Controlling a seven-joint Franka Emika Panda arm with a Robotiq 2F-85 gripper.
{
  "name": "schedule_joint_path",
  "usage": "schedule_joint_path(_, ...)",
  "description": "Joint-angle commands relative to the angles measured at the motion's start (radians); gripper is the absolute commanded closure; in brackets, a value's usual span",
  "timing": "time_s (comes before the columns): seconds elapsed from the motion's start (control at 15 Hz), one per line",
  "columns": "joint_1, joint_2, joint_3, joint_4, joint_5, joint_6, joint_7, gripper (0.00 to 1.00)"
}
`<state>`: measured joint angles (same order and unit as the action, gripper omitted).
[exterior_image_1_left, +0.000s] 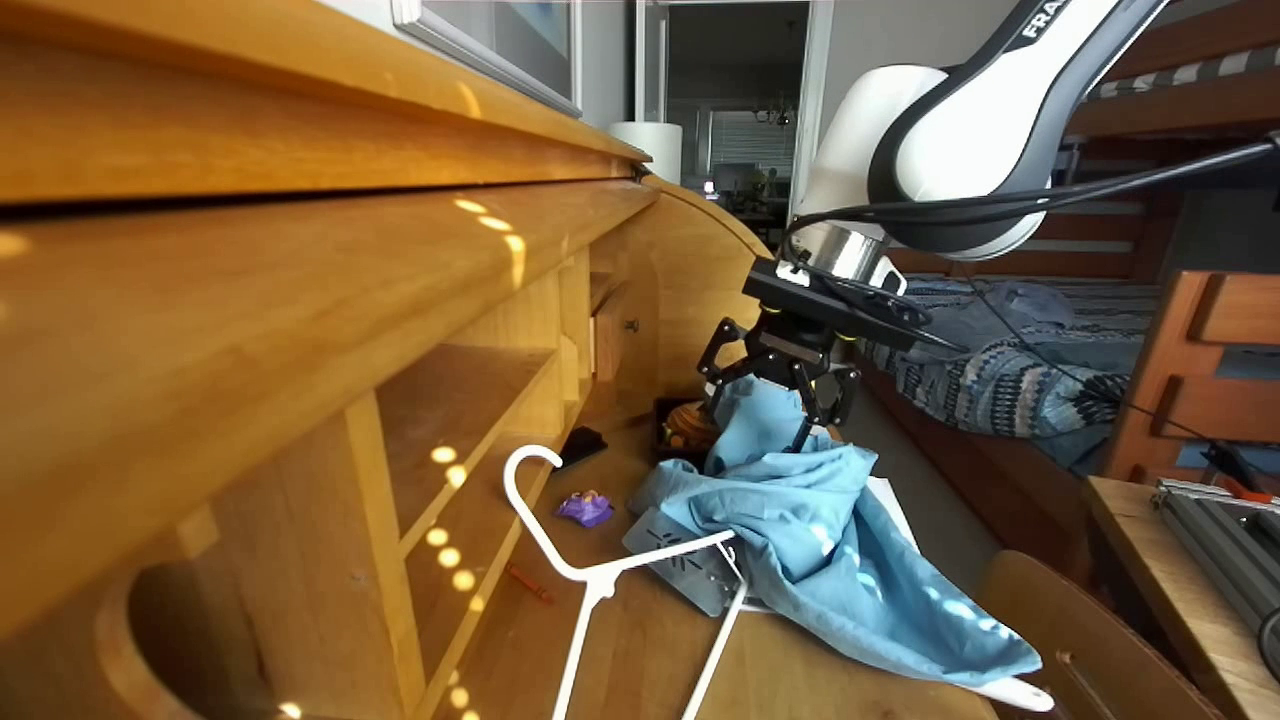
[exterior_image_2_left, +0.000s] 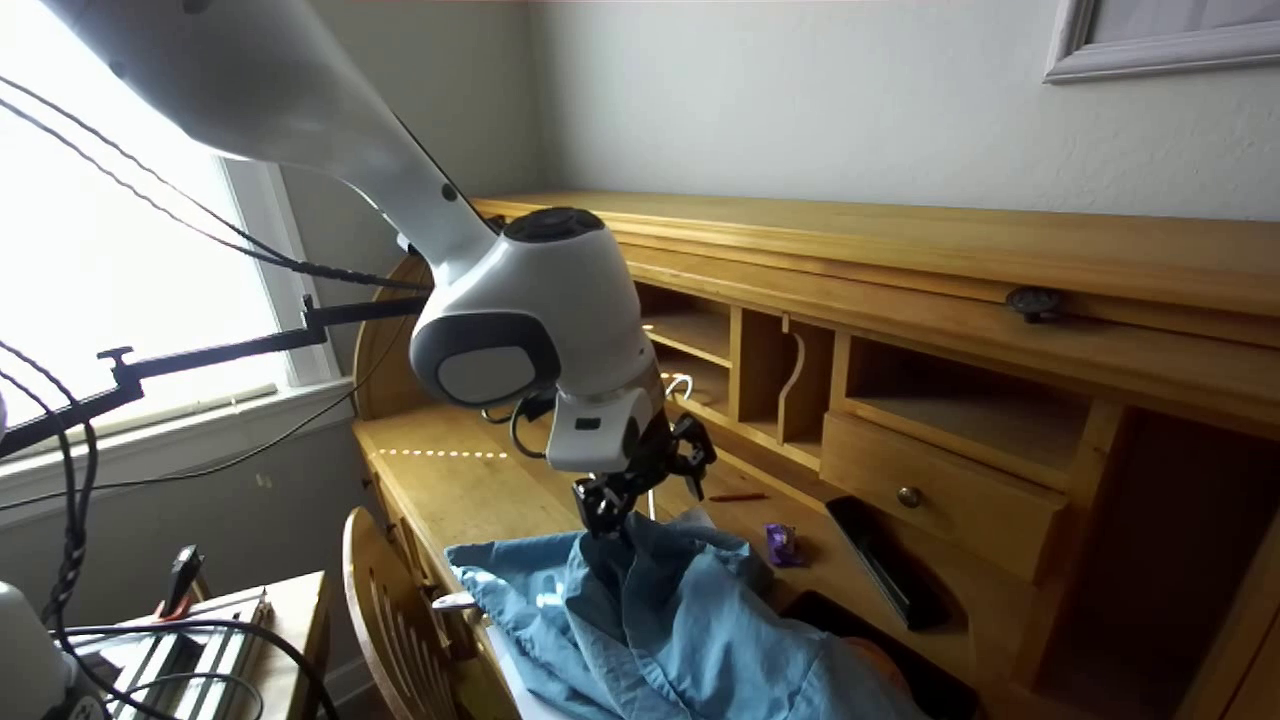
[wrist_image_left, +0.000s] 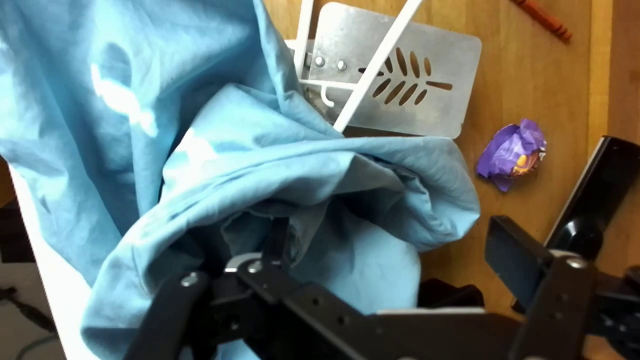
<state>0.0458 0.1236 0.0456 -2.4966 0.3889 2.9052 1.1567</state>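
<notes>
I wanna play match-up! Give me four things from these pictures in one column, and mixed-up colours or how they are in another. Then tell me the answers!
Things:
1. cloth
2. hanger
3. wrapper
4. gripper

How they are:
A. purple and crumpled
B. black, with jaws wide apart
C. blue, in loose folds
D. white, partly hidden by the cloth

Right pairs: 1-C, 2-D, 3-A, 4-B.

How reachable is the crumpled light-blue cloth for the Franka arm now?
Likely yes: the black two-fingered gripper stands open over the cloth, one finger among its folds, nothing visible in between.
</notes>
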Motion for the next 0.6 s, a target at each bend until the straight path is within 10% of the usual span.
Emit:
schedule_joint_path(0.0,0.004,-0.003,-0.007,-0.012,0.041,0.014,0.042,0.00)
schedule_joint_path(0.33,0.001,0.018,-0.015,-0.016,0.035,-0.002,0.086,0.00)
schedule_joint_path(0.53,0.003,0.042,-0.013,-0.016,0.035,0.000,0.103,0.29)
